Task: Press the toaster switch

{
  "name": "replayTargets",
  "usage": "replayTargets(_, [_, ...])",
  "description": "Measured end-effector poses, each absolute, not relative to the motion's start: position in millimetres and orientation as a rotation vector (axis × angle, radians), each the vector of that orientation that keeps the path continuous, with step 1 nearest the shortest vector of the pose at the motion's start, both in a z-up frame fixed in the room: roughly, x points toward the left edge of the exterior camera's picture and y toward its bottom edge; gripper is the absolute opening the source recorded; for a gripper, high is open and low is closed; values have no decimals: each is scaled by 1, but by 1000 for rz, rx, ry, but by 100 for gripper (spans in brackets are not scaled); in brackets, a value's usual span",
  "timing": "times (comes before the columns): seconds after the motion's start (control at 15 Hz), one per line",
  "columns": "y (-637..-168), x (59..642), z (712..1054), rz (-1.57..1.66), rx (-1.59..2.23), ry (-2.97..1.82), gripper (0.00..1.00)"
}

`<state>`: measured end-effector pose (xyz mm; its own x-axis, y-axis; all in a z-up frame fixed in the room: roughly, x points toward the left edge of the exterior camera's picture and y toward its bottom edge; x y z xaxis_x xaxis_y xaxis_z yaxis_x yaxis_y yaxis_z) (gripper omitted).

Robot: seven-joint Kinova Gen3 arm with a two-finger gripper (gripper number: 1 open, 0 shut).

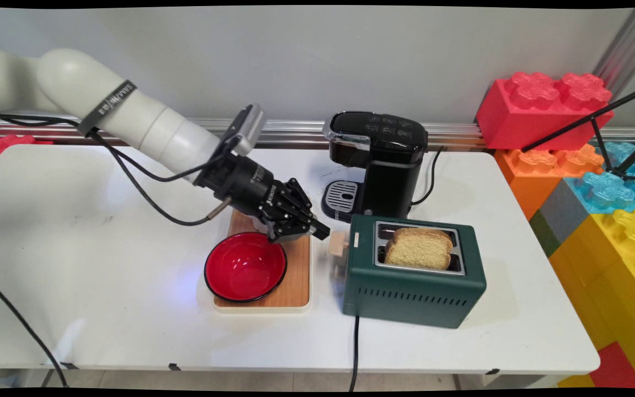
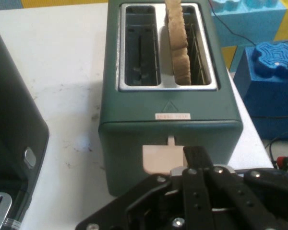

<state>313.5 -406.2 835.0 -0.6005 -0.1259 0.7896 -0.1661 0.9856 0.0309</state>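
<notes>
My gripper (image 1: 317, 229) body carries white "ROBOTIQ" lettering, readable in the main view. Green toaster (image 2: 170, 108) has a small triangle sign and a pale label strip below it, text too blurred, maybe red print. Coffee machine (image 1: 383, 160) top shows button icons, unreadable

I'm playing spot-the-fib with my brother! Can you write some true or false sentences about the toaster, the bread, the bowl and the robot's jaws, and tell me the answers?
1. The toaster is green. True.
2. Both toaster slots hold bread. False: one slice of bread stands in one slot; the other slot is empty.
3. The red bowl sits on a wooden board. True.
4. The gripper is inside the bowl. False: it is at the toaster's pale lever.
5. The coffee machine is white. False: it is black.
</notes>
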Motion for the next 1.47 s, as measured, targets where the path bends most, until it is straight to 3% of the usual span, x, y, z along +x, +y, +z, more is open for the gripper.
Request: replayTargets(1.47, [-415,287,810,74,219,-2247,0])
